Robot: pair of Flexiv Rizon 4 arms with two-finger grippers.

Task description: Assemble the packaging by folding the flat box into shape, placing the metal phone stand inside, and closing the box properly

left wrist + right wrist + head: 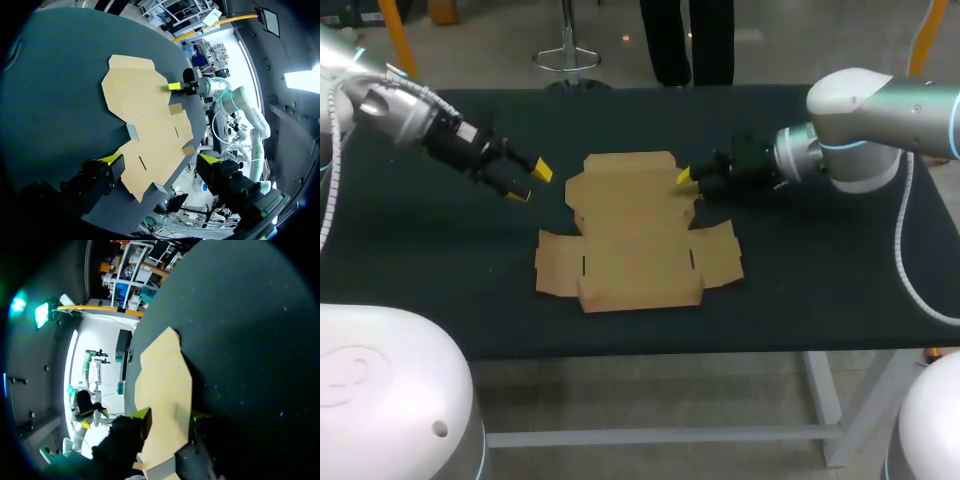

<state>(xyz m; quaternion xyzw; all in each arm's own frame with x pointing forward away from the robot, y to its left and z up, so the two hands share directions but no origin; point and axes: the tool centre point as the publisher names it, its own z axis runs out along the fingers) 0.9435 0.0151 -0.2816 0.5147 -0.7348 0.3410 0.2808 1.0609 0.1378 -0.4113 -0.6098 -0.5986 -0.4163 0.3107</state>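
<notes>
A flat, unfolded brown cardboard box (pixel 635 235) lies in the middle of the dark table (pixel 820 260), flaps spread out. My left gripper (pixel 530 182) hovers open just off the box's far left corner, touching nothing; in its own view the box (pixel 145 110) lies ahead of the spread fingers (pixel 160 160). My right gripper (pixel 688 180) is at the far right edge of the box. In the right wrist view its fingers (pixel 171 416) stand apart, with the cardboard (pixel 165 380) running between and under them. My right gripper (pixel 175 86) also shows at the card's edge in the left wrist view.
Bare dark tabletop surrounds the box on every side, with wide strips at left and right under my arms. The table's front edge (pixel 650 350) runs close to the box's near flaps.
</notes>
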